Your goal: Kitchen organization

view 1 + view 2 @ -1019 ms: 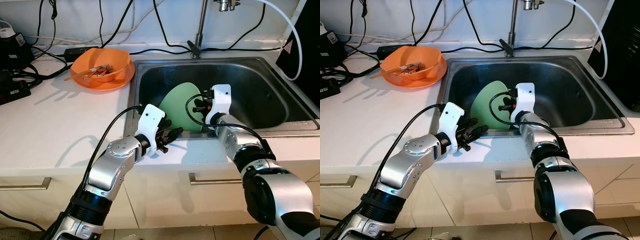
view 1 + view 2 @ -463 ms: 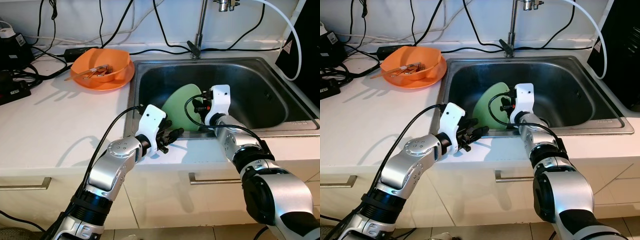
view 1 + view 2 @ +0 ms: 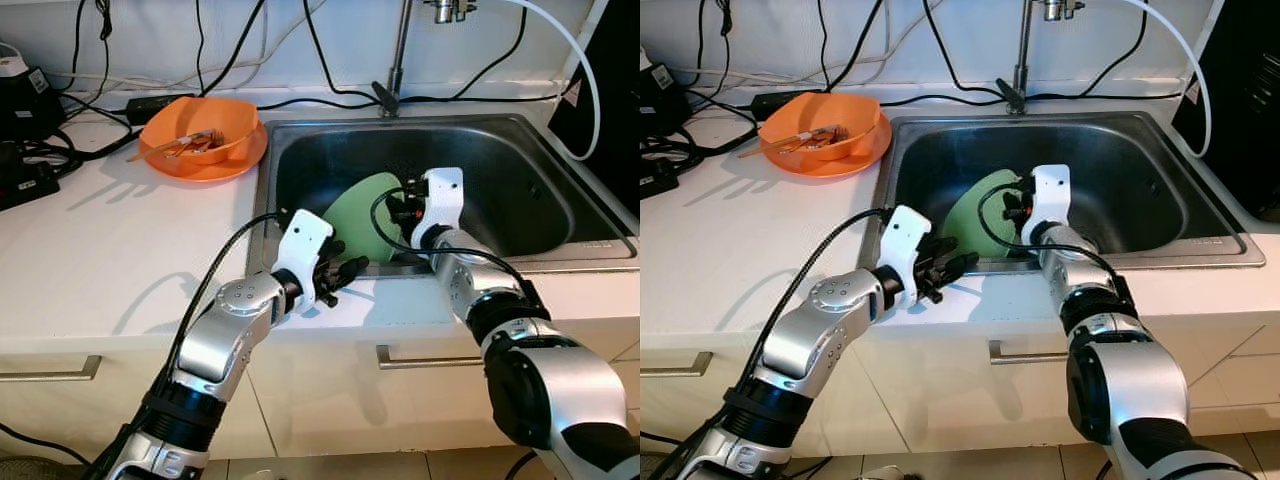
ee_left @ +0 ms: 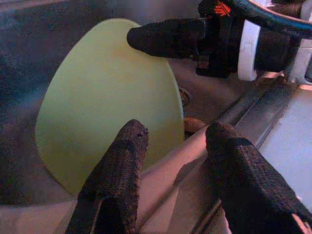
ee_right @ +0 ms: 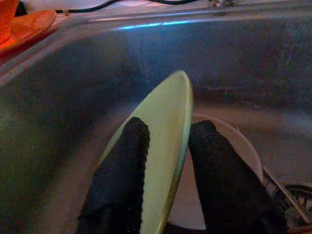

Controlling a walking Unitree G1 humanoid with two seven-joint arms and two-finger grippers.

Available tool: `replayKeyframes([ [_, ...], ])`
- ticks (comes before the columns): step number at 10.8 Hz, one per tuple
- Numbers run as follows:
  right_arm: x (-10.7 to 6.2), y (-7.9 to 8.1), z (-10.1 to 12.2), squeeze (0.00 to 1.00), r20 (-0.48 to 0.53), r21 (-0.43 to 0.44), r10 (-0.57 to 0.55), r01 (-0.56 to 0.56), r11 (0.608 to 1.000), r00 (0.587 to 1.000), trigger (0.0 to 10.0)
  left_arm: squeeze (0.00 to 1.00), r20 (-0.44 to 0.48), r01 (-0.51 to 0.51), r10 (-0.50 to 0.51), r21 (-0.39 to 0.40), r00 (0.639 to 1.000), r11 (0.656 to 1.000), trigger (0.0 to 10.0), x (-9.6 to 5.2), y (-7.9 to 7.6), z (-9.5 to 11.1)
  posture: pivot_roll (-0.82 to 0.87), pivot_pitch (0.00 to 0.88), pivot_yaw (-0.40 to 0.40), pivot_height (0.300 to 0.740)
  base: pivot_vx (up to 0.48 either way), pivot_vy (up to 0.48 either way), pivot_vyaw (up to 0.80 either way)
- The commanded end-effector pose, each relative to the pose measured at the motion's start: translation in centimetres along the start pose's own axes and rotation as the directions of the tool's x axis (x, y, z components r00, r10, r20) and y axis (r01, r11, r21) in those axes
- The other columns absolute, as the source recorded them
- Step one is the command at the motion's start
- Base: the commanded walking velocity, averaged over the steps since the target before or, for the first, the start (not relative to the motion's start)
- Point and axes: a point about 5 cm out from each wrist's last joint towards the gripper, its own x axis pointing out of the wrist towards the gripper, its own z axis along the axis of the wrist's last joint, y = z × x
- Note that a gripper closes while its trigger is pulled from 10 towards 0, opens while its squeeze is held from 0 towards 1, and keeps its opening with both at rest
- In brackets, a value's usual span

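Sink (image 3: 560,150): we see a steel basin set into the white counter (image 3: 110,250), with the tap's pipe rising behind it.
Green plate (image 3: 365,215): it stands on edge inside the sink, tilted, near the front wall and left of the middle.
White plate (image 5: 229,151): in the right wrist view we make out a pale dish lying on the sink floor just behind the green plate, beside the drain.
Right gripper (image 5: 168,146): it reaches down into the sink, and we see one black finger on each face of the green plate, still open around its rim.
Left gripper (image 4: 178,146): it rests over the sink's front edge, just beside the green plate; its two fingers are spread apart with nothing between them.
Orange bowl (image 3: 200,125): it sits on an orange plate (image 3: 215,163) on the counter left of the sink, with what look like chopsticks inside.
Cables: we see black leads running along the back of the counter.
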Motion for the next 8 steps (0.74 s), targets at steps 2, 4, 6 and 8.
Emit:
replayKeyframes([
  [2,0.2,-0.2,1.7,0.0,0.065,-0.049,-0.014,0.017,0.999,0.998,10.0,0.0,-0.015,-0.009,0.009,0.001,1.0,1.0,10.0,0.0,0.2,-0.2,0.11,0.0,0.025,0.74,0.0,0.0,0.0],
  [4,0.2,-0.5,2.8,0.0,0.11,-0.087,-0.037,0.047,0.995,0.993,10.0,0.0,-0.015,-0.011,0.011,0.0,1.0,1.0,10.0,0.1,0.2,-0.3,0.11,0.0,0.024,0.74,0.0,0.0,0.0],
  [6,0.2,-0.7,4.3,0.0,0.192,-0.053,-0.065,0.077,0.996,0.979,10.0,0.0,0.002,-0.036,0.036,-0.009,0.999,0.999,10.0,0.0,0.4,-0.2,0.11,0.0,0.021,0.74,0.0,0.0,0.0],
  [8,0.0,-0.1,6.0,0.0,0.309,0.017,-0.055,0.053,0.998,0.95,10.0,0.0,0.084,-0.116,0.118,-0.019,0.989,0.993,10.0,0.0,1.3,0.9,0.11,0.0,0.023,0.74,0.0,0.0,0.0],
])
